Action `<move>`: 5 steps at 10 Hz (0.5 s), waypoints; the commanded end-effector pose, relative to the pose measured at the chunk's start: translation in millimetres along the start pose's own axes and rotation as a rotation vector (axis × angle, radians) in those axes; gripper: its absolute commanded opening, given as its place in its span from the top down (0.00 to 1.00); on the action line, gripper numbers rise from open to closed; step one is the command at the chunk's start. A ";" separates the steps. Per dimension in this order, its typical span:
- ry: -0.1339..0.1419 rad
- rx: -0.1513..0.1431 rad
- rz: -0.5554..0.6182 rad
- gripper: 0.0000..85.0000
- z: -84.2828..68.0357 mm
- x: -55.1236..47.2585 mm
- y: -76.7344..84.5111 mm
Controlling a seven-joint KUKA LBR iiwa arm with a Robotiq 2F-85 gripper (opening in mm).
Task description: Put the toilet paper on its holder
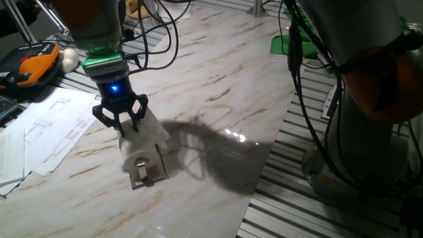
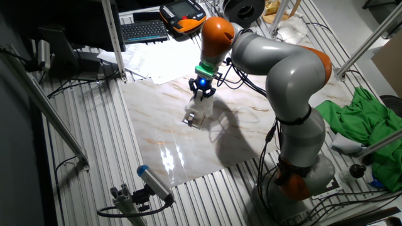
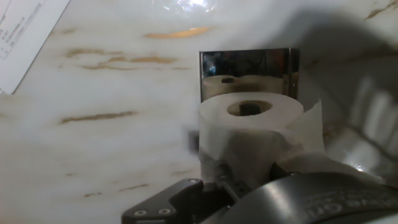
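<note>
The white toilet paper roll point(image 1: 144, 147) sits on the shiny grey metal holder point(image 1: 147, 174), its bar through the core. In the hand view the roll point(image 3: 249, 134) faces me core-up, with a dark peg inside the tan core, the holder's plate point(image 3: 249, 65) right behind it and a loose sheet hanging at its right. My gripper point(image 1: 123, 123) is directly above the roll's upper end, its fingers closed on it and apparently clamping. In the other fixed view the gripper point(image 2: 202, 94) is closed on the roll point(image 2: 198, 113).
White paper sheets point(image 1: 46, 132) lie at the table's left edge. A small white egg-shaped ball point(image 1: 69, 59) and an orange-black pendant point(image 1: 30, 66) sit beyond them. A green cloth point(image 1: 281, 45) lies at the far right. The arm's base point(image 2: 301, 157) stands beside the table.
</note>
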State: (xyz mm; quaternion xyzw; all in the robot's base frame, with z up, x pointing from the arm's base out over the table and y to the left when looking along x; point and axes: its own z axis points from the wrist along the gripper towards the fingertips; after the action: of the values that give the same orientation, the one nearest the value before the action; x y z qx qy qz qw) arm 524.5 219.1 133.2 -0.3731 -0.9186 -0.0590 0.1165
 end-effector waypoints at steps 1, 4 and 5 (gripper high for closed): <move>-0.006 -0.003 0.004 0.60 2.3 2.9 -0.2; -0.010 0.003 0.005 0.40 -0.2 3.1 1.1; -0.008 0.005 0.007 0.40 -3.2 2.3 1.8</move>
State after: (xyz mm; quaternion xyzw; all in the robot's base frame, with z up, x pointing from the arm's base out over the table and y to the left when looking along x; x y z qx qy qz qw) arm 524.9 221.0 137.4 -0.3760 -0.9179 -0.0545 0.1143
